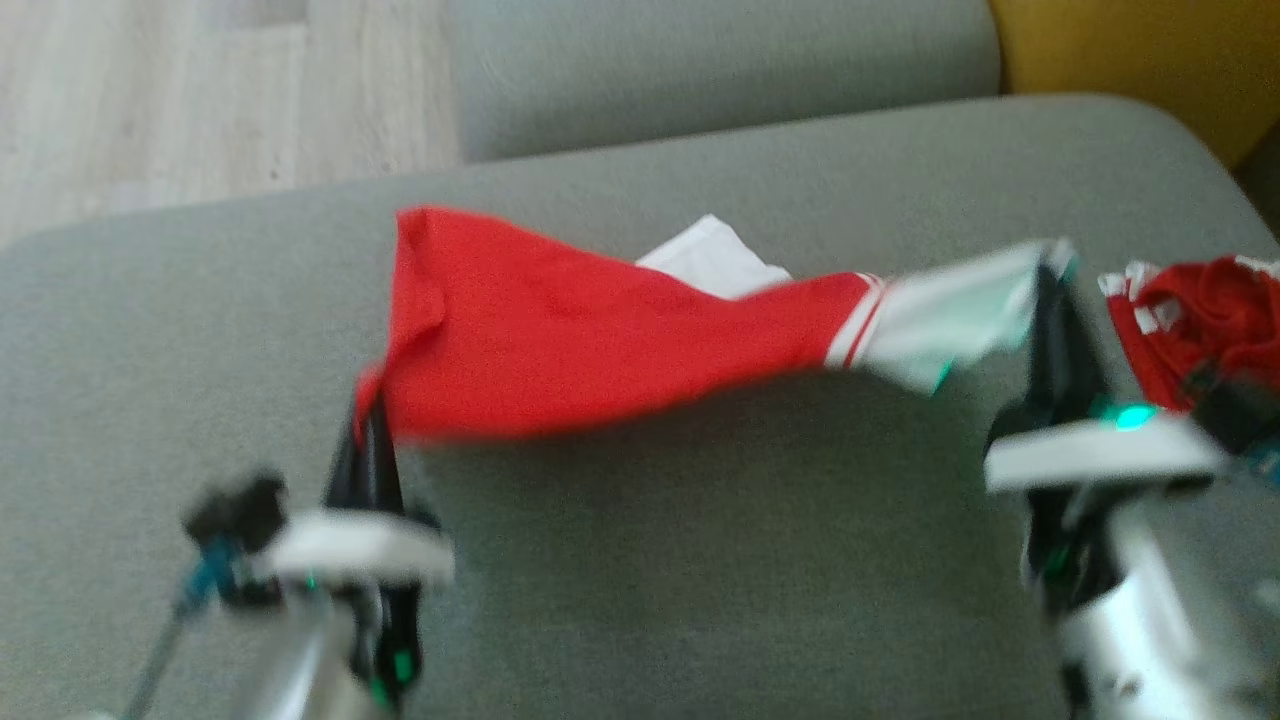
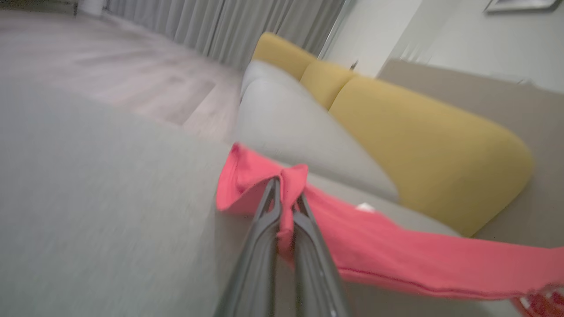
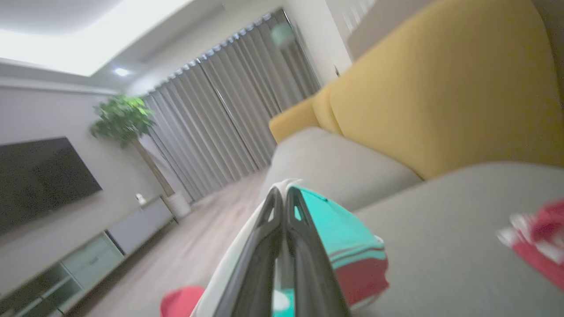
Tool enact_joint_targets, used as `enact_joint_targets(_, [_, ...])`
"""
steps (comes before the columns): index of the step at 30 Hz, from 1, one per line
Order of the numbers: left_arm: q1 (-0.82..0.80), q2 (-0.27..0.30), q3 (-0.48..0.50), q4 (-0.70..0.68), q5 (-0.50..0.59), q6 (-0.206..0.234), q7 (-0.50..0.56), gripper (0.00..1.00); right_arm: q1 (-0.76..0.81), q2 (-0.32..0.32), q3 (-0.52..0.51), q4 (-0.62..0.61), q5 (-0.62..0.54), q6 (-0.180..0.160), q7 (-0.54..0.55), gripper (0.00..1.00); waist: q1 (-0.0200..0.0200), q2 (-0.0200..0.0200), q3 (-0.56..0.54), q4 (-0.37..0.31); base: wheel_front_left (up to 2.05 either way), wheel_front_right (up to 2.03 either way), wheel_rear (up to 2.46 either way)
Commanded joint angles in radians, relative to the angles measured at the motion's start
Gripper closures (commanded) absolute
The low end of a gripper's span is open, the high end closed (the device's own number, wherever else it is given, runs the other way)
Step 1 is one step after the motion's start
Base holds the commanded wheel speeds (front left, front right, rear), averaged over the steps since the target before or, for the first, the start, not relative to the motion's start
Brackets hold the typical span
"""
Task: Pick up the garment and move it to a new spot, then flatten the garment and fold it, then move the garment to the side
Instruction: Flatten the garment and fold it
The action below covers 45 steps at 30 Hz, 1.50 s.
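Red fabric garment with a pale mint end (image 1: 600,340) hangs stretched above the grey sofa cushion (image 1: 700,580). The left gripper (image 1: 372,425) has its jaws clenched on the red corner, and the right gripper (image 1: 1050,275) clamps the mint end. Likely the relocating step; next, lower it evenly and taut.

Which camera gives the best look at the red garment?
The head view: the red garment shows whole, stretched between the left gripper and right gripper. The left wrist view shows its pinched red corner; the right wrist view, its white-and-teal end.
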Motion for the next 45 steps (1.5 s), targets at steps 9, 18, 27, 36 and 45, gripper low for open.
enact_joint_targets(9, [-0.413, 0.112, 0.096, -0.314, -0.123, 0.017, 0.183, 1.00, -0.366, -0.134, 0.031, -0.160, 0.152, -0.001, 0.034, 1.00, 0.0001, 0.0000, -0.088, 0.042, 0.00, 0.00, 0.00])
enact_joint_targets(18, [-0.610, 0.164, 0.082, -0.339, -0.082, 0.108, 0.328, 1.00, -0.639, -0.154, 0.031, -0.101, 0.108, -0.001, 0.159, 1.00, 0.0001, 0.0000, 0.019, 0.045, 0.00, 0.00, 0.00])
enact_joint_targets(27, [-0.832, 0.166, 0.096, -0.105, 0.030, 0.170, 0.130, 1.00, -0.989, -0.108, 0.002, 0.198, -0.013, -0.001, 0.046, 1.00, 0.0001, 0.0000, 0.229, 0.036, 0.00, 0.00, 0.00])
enact_joint_targets(36, [-0.948, 0.158, 0.170, 0.037, 0.069, 0.140, -0.004, 1.00, -1.112, -0.110, -0.041, 0.275, -0.024, -0.001, -0.003, 1.00, 0.0001, 0.0000, 0.295, 0.019, 0.00, 0.00, 0.00])
enact_joint_targets(45, [-0.471, 0.043, 0.306, 0.119, 0.088, 0.071, -0.005, 1.00, -0.604, -0.128, 0.064, 0.214, 0.131, -0.001, -0.004, 1.00, 0.0001, 0.0000, 0.260, -0.012, 0.00, 0.00, 0.00])
